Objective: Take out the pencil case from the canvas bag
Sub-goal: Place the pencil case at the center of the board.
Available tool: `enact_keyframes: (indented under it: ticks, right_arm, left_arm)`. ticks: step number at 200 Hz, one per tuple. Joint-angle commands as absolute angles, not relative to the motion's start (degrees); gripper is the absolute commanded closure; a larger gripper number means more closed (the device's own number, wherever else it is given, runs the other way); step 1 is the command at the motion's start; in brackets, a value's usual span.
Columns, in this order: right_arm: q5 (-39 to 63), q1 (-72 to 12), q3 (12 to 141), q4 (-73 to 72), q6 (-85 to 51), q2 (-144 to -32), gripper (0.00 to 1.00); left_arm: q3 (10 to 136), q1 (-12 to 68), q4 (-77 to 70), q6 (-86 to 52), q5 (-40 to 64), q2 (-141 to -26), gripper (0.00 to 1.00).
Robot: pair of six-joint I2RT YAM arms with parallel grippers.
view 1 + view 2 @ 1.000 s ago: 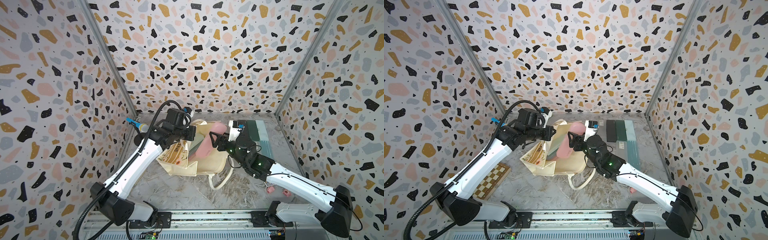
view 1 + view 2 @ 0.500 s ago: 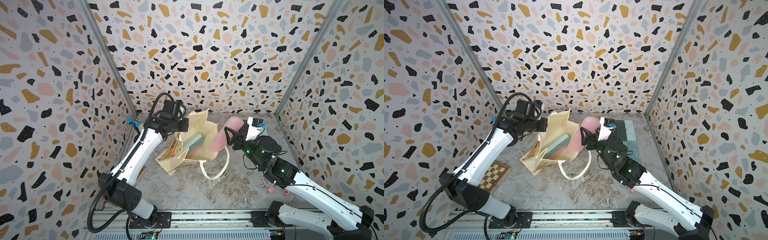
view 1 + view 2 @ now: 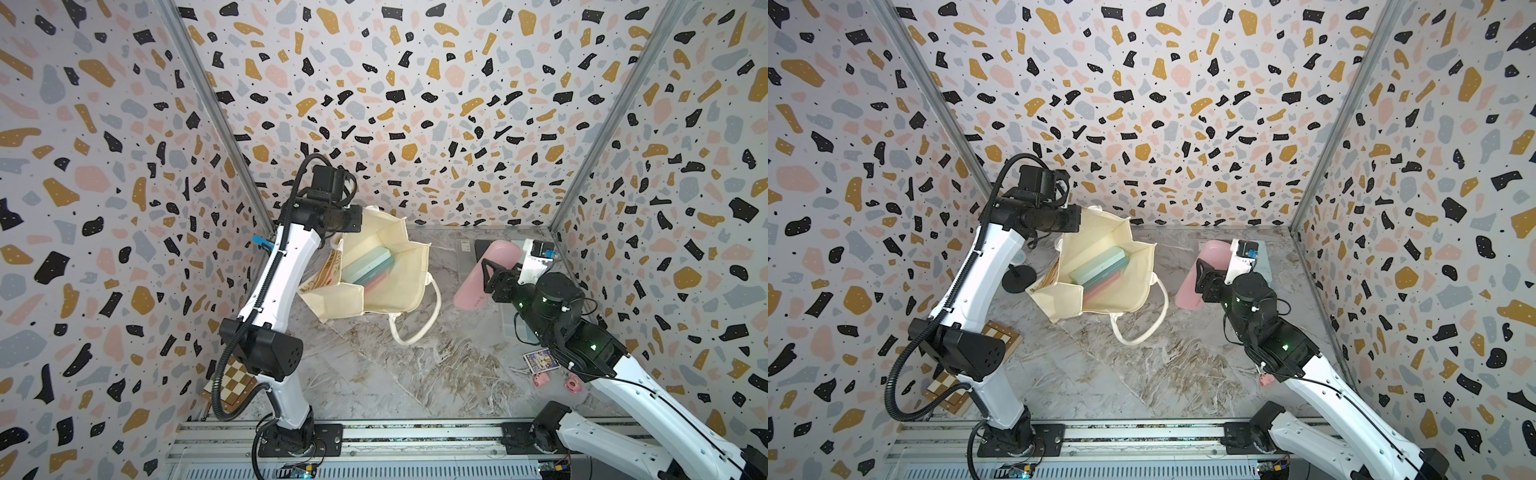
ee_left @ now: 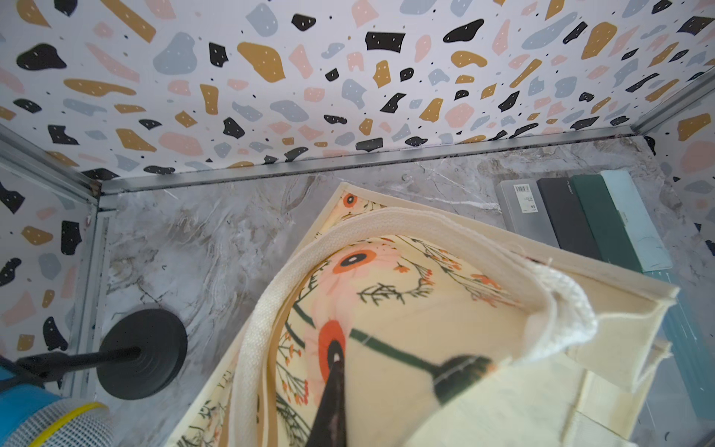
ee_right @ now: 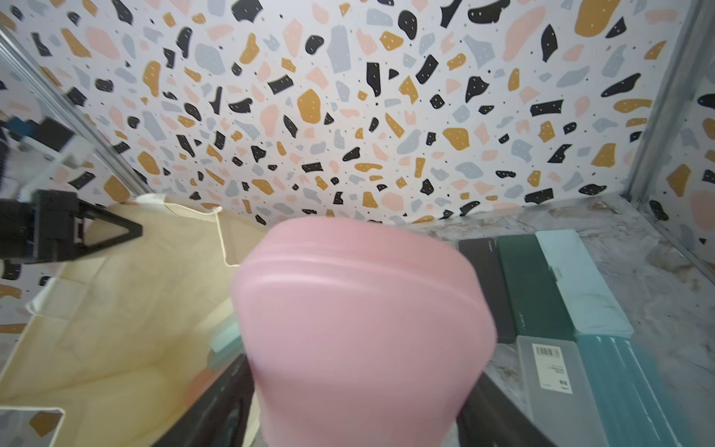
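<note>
Pink rounded pencil case [image 5: 360, 317] is out (fully clear!), grasped by the right gripper [image 3: 490, 274] beside the cream floral canvas bag [image 3: 411, 270]; the left gripper [image 3: 351, 220] is clenched on that bag's top edge, mouth gaping.

Both top views look down from high in front; close wrist views share the cream canvas tote bag [image 4: 406, 309].
</note>
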State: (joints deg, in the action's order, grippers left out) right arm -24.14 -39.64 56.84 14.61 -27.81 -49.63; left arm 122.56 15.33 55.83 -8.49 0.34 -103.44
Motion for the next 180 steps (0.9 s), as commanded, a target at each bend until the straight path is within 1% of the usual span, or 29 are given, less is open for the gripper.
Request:
enact_keyframes:
  ticks: [1, 42, 63, 132, 180]
  right_arm:
    - [-21.9, -37.0, 55.9, 21.4, -29.2, -51.5, 0.45]
    - [-10.3, -29.0, 55.5, 26.7, -29.8, -59.5, 0.45]
    - [-7.5, -26.9, 55.9, 28.4, -29.0, -64.5, 0.45]
    - [-8.8, -21.4, 61.1, 30.3, -25.7, -81.6, 0.44]
    - [-11.0, -18.6, 66.4, 28.5, -22.9, -92.9, 0.43]
  left_arm:
    - [123.8, 14.8, 51.9, -7.1, 3.8, -100.9, 1.0]
    - [110.4, 14.8, 46.7, -11.8, 6.2, -94.1, 1.0]
    - [104.4, 14.8, 44.6, -13.3, 7.4, -90.3, 1.0]
    - [92.3, 14.9, 37.2, -15.0, 16.6, -83.0, 1.0]
    - [89.4, 14.9, 35.4, -15.5, 19.4, -80.7, 1.0]
